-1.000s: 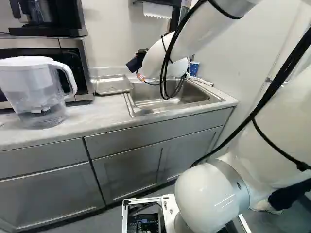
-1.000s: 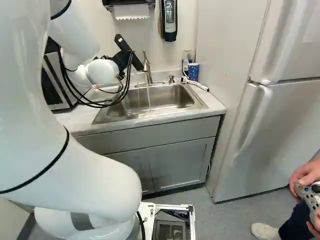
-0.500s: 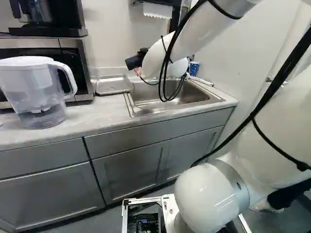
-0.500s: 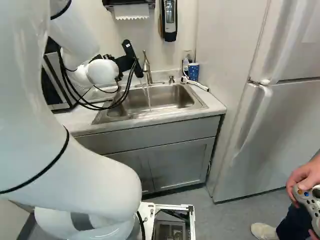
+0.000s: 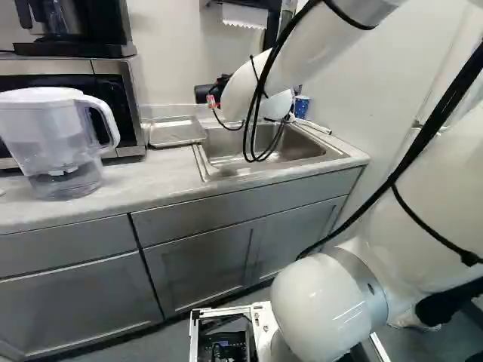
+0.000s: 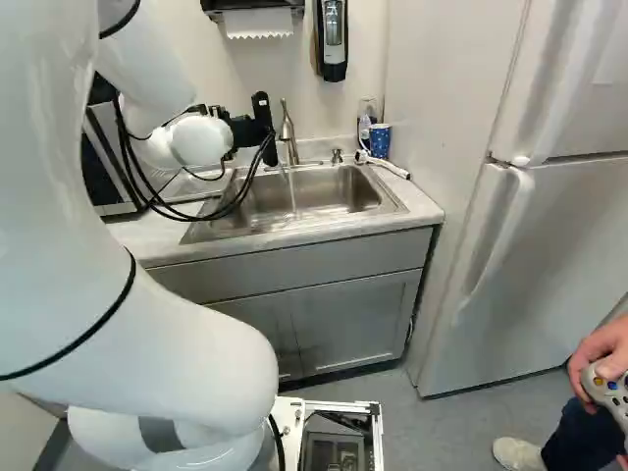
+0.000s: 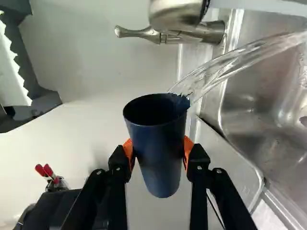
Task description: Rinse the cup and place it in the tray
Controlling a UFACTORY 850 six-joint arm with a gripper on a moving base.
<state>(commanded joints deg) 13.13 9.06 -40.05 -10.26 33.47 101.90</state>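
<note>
In the right base view my black gripper (image 6: 263, 123) is by the faucet (image 6: 288, 132), above the sink's left part; its fingertips are hidden there. The wrist view shows the gripper (image 7: 157, 151) shut on the dark blue cup (image 7: 160, 158), orange pads against both its sides. The cup lies tipped over, and clear water (image 7: 240, 57) streams from its rim toward the sink (image 7: 254, 105). The faucet head (image 7: 175, 17) is close ahead of the cup's mouth. The metal tray (image 5: 176, 132) rests on the counter left of the sink.
A water pitcher (image 5: 56, 143) stands on the counter beside a microwave (image 5: 117, 98). A blue patterned cup (image 6: 380, 140) is at the sink's back right corner. Paper towels (image 6: 258, 23) and a soap dispenser (image 6: 333, 39) hang on the wall. A fridge (image 6: 549, 235) stands at the right.
The gripper has turned at the wrist, its black body going from slanted to nearly upright in the right base view. The water stream has become slanted and split. The base has stayed put.
</note>
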